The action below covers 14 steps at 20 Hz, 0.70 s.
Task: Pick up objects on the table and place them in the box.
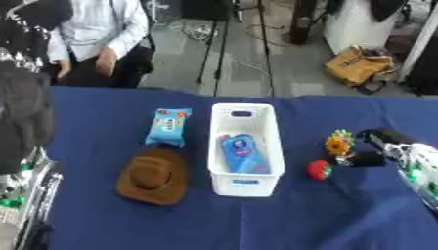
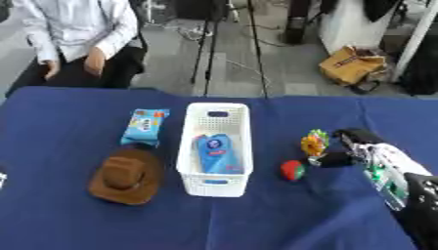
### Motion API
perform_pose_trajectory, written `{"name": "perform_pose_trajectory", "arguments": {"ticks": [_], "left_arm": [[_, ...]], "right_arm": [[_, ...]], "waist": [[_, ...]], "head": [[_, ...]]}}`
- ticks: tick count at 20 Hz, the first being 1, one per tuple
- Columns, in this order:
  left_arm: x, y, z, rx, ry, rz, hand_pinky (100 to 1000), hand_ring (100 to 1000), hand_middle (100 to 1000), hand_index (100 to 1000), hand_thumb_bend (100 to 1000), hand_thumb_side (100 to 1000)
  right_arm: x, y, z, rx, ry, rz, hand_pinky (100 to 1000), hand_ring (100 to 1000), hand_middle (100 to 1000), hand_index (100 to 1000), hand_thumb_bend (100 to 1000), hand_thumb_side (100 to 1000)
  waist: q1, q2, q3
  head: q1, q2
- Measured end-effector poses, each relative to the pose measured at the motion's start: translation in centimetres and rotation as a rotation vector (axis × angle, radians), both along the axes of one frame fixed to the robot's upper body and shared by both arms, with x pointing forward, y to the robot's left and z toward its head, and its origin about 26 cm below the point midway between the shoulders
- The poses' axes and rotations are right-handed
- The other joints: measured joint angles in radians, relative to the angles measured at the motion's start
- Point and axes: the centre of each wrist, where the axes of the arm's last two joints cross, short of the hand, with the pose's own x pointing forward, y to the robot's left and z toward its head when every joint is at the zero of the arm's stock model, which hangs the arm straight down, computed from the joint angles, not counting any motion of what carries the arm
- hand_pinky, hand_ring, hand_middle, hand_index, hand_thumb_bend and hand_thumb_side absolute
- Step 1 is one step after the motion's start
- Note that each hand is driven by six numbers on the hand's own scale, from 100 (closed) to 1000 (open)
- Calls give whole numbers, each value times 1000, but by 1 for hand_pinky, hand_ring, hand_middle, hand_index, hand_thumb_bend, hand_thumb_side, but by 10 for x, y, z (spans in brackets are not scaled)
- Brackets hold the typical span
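A white slotted box (image 1: 246, 141) stands mid-table, long axis running 12 to 6, with a blue packet (image 1: 241, 152) lying flat inside. At its 9 o'clock lies a blue snack pack (image 1: 167, 127); at 8 o'clock, a brown hat (image 1: 154, 177), crown up. At 3 o'clock sit a red strawberry toy (image 1: 320, 169) and, just beyond, a yellow flower toy (image 1: 339, 143).

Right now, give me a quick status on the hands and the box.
Right hand at the yellow flower toy, fingers unclear. Left hand not seen. White box holds one blue packet. Strawberry toy, brown hat, blue snack pack still out.
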Motion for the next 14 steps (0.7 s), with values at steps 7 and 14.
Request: {"name": "perform_pose_trajectory", "arguments": {"ticks": [7,14], "left_arm": [[0,0,0,6,2,-3,838,765,788,819,100,878],[0,0,0,17,2,-6,838,766,788,819,100,875]], "right_arm": [[3,-3,7,-21,-32,-19,917,956,842,941,728,773],[5,-8,10,-36,-55,-37,919,958,843,944,727,780]], "waist": [[-3,4,3],[-2,10,7]], "head": [[-4,-3],[-8,-9]]}}
